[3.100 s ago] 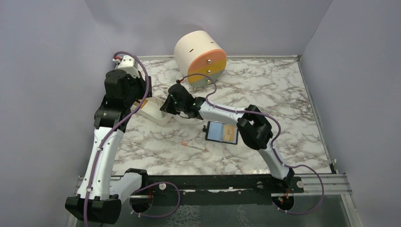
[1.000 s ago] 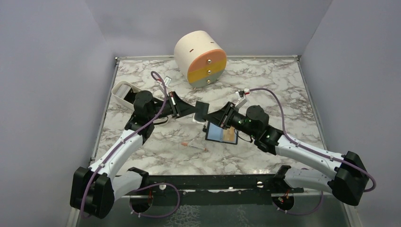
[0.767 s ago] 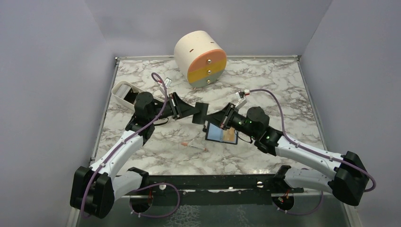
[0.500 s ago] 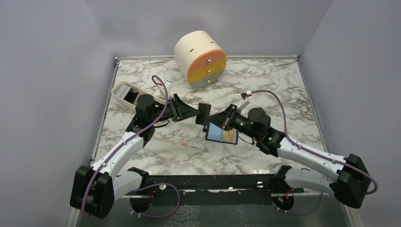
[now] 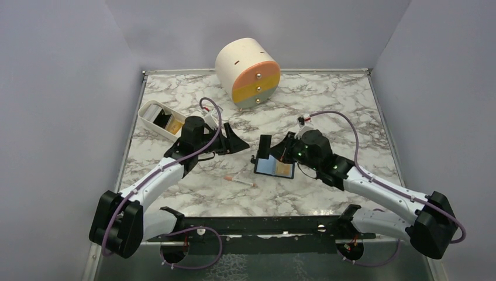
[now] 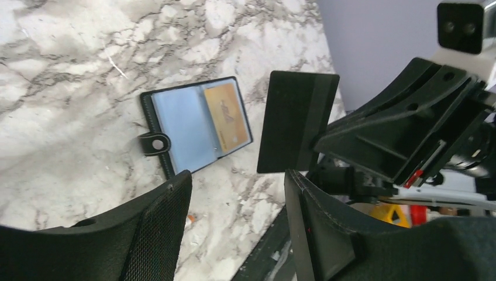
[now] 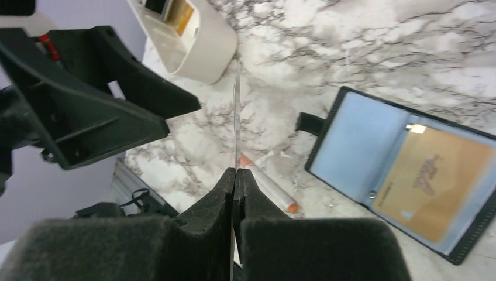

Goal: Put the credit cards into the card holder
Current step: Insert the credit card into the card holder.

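Observation:
The black card holder point(image 5: 274, 168) lies open on the marble, showing a pale blue pocket and an orange-yellow credit card point(image 5: 285, 170) tucked in its right half. My right gripper point(image 5: 276, 152) is shut on a dark credit card point(image 5: 265, 146), held upright just above the holder's left edge. In the right wrist view that card point(image 7: 236, 111) shows edge-on between the pressed fingertips point(image 7: 225, 187). The left gripper point(image 5: 238, 143) stands open and holds nothing, a little to the left of the card. From the left wrist, the dark card point(image 6: 298, 120) and the holder point(image 6: 196, 126) both show beyond the open gripper point(image 6: 237, 193).
A white-and-orange stick point(image 5: 240, 181) lies in front of the holder. The oblong white tray point(image 5: 153, 123) sits at the left with an orange item inside. A cream round drawer unit point(image 5: 248, 71) stands at the back. Purple walls close in the table.
The left gripper opened, let go of the dark card and moved slightly to the right. The right gripper shut on the card and now holds it alone, nearer the holder.

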Tool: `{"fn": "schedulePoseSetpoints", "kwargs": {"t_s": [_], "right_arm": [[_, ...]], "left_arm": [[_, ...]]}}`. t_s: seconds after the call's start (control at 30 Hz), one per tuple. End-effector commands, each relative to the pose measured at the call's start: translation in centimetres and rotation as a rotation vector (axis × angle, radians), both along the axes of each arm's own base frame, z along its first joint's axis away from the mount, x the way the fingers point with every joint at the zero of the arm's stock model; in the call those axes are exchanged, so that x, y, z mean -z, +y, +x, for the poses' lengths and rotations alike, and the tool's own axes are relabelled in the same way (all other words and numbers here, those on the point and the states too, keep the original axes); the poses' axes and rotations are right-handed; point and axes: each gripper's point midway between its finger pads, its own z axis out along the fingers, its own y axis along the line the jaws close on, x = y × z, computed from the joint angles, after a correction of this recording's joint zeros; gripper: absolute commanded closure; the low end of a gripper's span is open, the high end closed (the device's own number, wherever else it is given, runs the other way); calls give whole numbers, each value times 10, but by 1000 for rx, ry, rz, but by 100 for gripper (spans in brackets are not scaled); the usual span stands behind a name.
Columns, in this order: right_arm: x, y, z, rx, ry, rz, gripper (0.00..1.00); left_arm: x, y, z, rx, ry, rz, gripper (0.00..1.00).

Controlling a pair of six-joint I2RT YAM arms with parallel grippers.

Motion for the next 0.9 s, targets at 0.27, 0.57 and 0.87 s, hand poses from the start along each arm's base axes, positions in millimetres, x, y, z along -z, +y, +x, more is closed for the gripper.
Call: {"fn": "schedulePoseSetpoints", "kwargs": {"t_s": [0.27, 0.57, 0.87], "right_arm": [[58, -30, 15, -51, 168, -46, 99], [90, -55, 23, -118, 297, 0, 99], [102, -69, 19, -130, 316, -40, 99]], "left_arm": [[49, -8, 24, 11, -81, 291, 38], [71, -32, 24, 93, -84, 383, 37], [99, -34, 32, 78, -69, 472, 37]]}}
